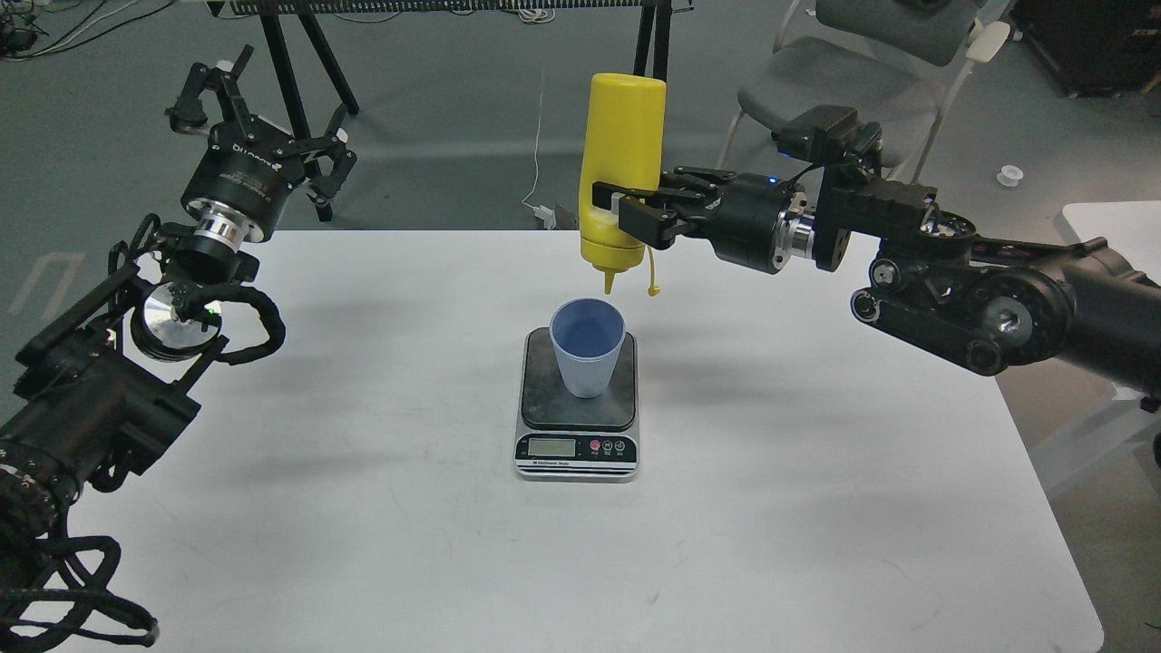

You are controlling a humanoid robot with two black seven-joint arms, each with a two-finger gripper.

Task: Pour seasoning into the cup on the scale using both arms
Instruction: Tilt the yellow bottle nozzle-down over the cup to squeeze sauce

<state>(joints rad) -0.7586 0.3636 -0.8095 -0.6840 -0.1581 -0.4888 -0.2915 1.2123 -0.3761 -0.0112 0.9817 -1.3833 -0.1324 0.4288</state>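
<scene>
On the surface (363, 508) nearest us, the scale (578, 408) carries the cup (588, 349). Our right jaws (626, 213) clamp the inverted bottle (619, 181), nozzle just above the cup's rim. Our left jaws (263, 118) hang spread, empty, well apart.

Small print on the scale (577, 405) is illegible

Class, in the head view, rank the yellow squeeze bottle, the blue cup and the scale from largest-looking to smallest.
1. Yellow squeeze bottle, tallest, though held up and possibly farther away.
2. Scale, a similar area in the view, so its place against the bottle is unsure.
3. Blue cup, clearly smallest.
</scene>
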